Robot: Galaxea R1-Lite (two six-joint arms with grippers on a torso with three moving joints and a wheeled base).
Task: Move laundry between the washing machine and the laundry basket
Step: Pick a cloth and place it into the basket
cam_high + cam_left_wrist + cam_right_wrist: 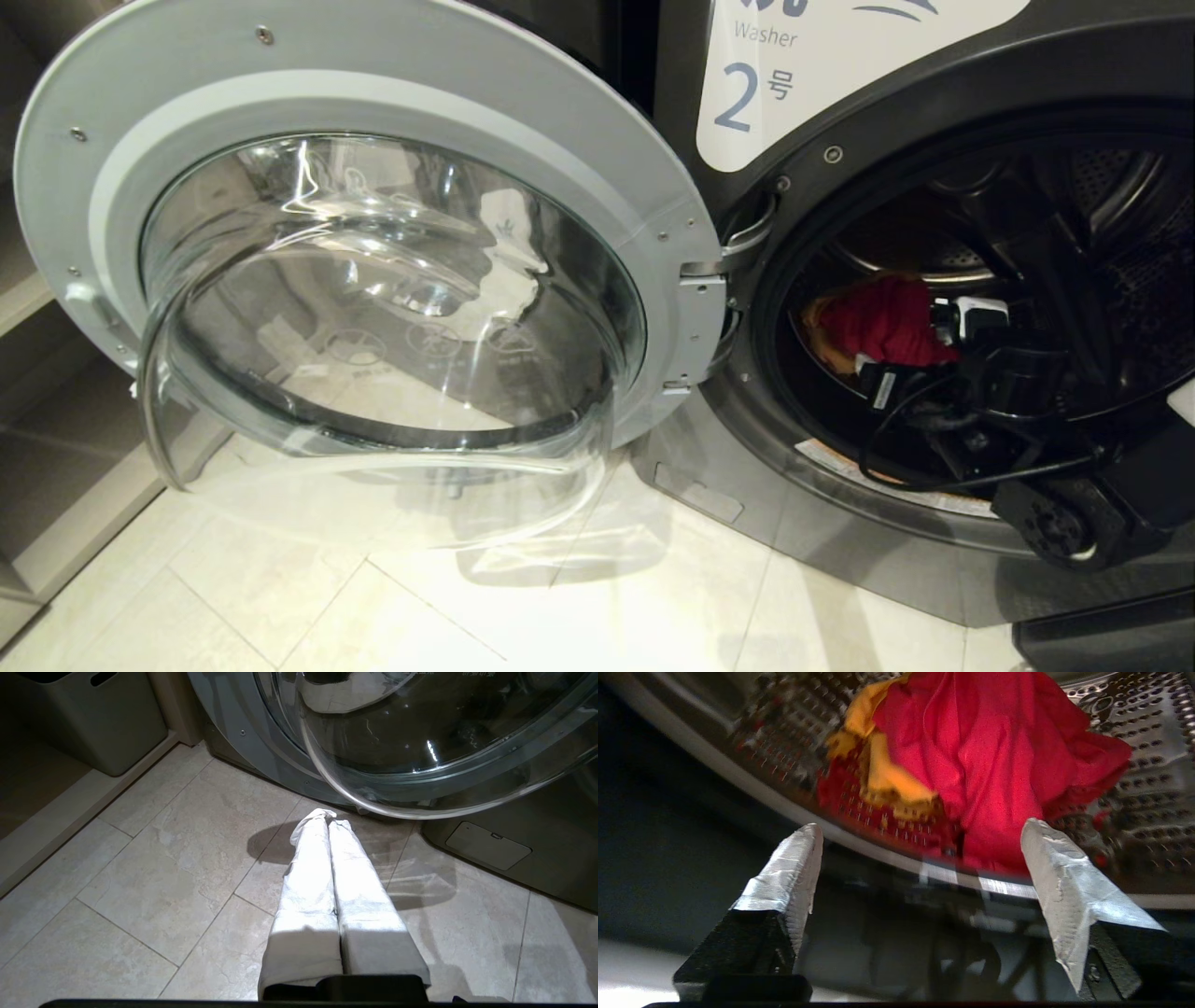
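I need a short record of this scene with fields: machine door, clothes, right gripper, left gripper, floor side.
machine door: washing machine marked 2, round glass door swung fully open
clothes: red garment and yellow-orange garment lie together inside the drum
right gripper: right gripper inside the drum opening, open, holding nothing, clothes just beyond its fingertips
left gripper: left gripper shut, empty, over the tiled floor below the door
floor side: grey bin beside the machines

Right gripper (920,830) spread wide, taped fingers (796,858) well apart, nothing between them. Just past the tips, red garment (990,760) heaped on perforated drum (1148,751), draped partly over yellow-orange garment (882,772).
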